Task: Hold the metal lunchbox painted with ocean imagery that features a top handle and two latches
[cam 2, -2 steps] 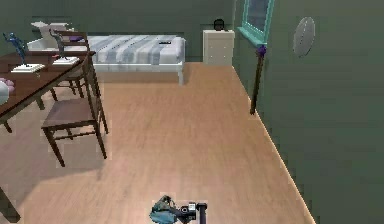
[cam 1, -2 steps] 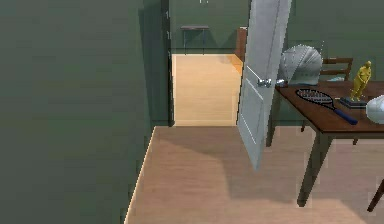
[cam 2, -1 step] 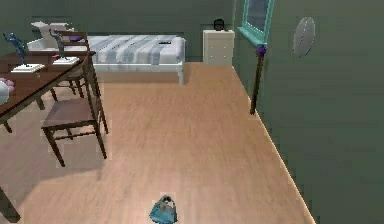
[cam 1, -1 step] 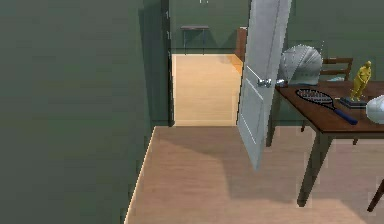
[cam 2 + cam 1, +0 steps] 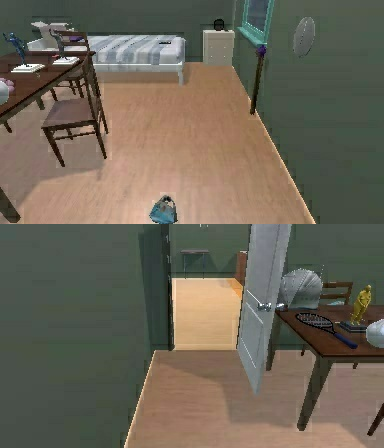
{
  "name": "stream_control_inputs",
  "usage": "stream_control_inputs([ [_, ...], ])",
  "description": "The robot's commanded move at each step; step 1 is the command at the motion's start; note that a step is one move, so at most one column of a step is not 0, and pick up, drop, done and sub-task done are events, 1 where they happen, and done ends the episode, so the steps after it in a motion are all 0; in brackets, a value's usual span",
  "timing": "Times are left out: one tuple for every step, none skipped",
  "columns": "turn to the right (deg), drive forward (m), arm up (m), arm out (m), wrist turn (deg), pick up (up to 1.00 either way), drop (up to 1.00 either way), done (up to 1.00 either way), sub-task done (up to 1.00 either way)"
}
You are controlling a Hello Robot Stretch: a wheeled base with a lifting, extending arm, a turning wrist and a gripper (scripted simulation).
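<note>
**A:** Where is the lunchbox?

**B:** In the arm side view, a small blue-green box (image 5: 162, 209) with a raised top sits on the wooden floor (image 5: 190, 130) at 6 o'clock, near the bottom edge. Its colour and shape fit the lunchbox. I cannot make out the latches or the painting. It stands alone, with bare boards all round it.

**A:** And the hand?

**B:** I cannot tell its state.

**A:** What stands near the box?

**B:** From the box, a wooden chair (image 5: 75, 115) is at 10 o'clock, well apart, pushed up to a dark table (image 5: 45, 80). A bed (image 5: 130, 50) lies far off at 12 o'clock. The green wall (image 5: 330, 120) runs along at 3 o'clock, with a stick (image 5: 258, 80) leaning on it farther up.

**A:** And looking ahead?

**B:** In the forward view, a pale door (image 5: 262, 294) stands ajar at 1 o'clock, with a lit room beyond it. At 3 o'clock is a table end with a racket (image 5: 318, 321) and a gold statuette (image 5: 362, 304) on it.

**A:** So how should the grasp be done?

**B:** My judgement is that the box is on the arm's side but very close to the base. The arm would have to go low, almost to the floor, and reach out only a little. I would first line the base up so the box lies straight out from the arm. The handle on top looks like the surest place to take it. Come down gently, because a light tin on smooth boards could slide or tip if nudged. Then lift it straight up, clear of the floor.
</note>
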Motion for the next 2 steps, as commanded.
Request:
stream_control_inputs([
  [0.0,0.0,0.1,0.0,0.0,0.0,0.0,0.0,0.0],
  [0.0,0.0,0.0,0.0,0.0,0.0,0.0,1.0,0.0],
])
